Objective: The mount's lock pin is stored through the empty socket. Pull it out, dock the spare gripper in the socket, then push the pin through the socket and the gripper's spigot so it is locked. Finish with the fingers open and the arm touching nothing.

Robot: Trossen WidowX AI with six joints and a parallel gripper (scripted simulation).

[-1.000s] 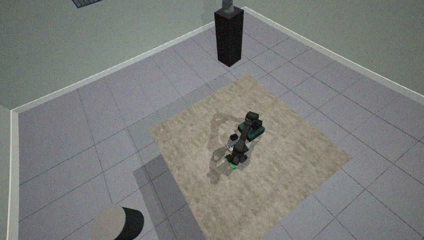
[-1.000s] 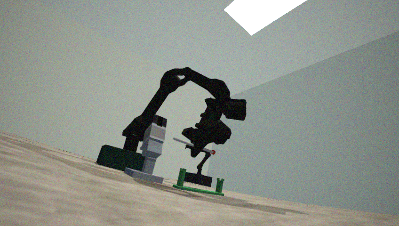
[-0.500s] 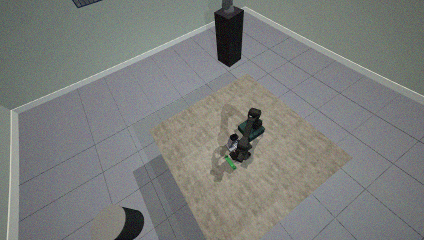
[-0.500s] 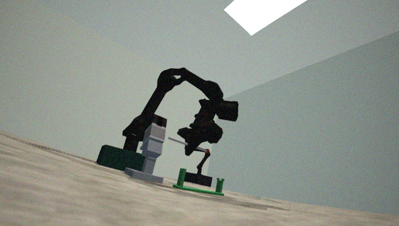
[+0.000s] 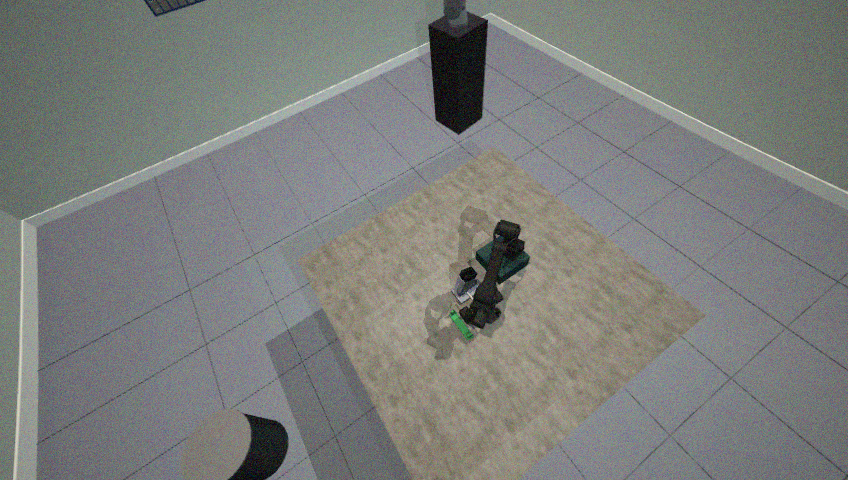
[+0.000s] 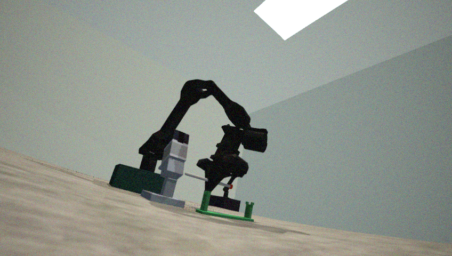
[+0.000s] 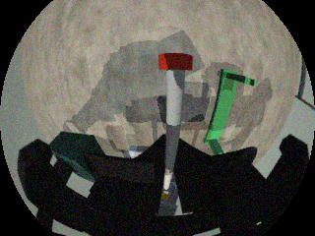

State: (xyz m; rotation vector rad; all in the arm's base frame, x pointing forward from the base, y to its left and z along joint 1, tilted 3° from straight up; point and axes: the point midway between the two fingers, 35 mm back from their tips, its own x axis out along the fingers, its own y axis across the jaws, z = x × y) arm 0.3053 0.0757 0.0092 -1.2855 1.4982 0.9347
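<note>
The lock pin (image 6: 196, 176) (image 7: 173, 103) is a grey rod with a red head (image 6: 231, 186) (image 7: 175, 61). My black gripper (image 6: 210, 183) (image 7: 171, 147) is shut on it and holds it nearly level, red head outward. Its bare end reaches the side of a grey column (image 5: 461, 288) (image 6: 172, 165) on a flat base; whether it touches or enters is unclear. The column has a black top (image 5: 468, 274) (image 6: 180, 136). I cannot tell surely which parts are mount or docked spare gripper. The socket opening is not clearly visible.
A green two-post rack (image 5: 461, 324) (image 6: 225, 216) (image 7: 222, 113) stands on the mat (image 5: 565, 356), its left post just below my fingertips in the exterior view. The arm's teal base (image 5: 511, 264) (image 6: 132, 179) is behind the column. A black pedestal (image 5: 458, 77) stands off the mat.
</note>
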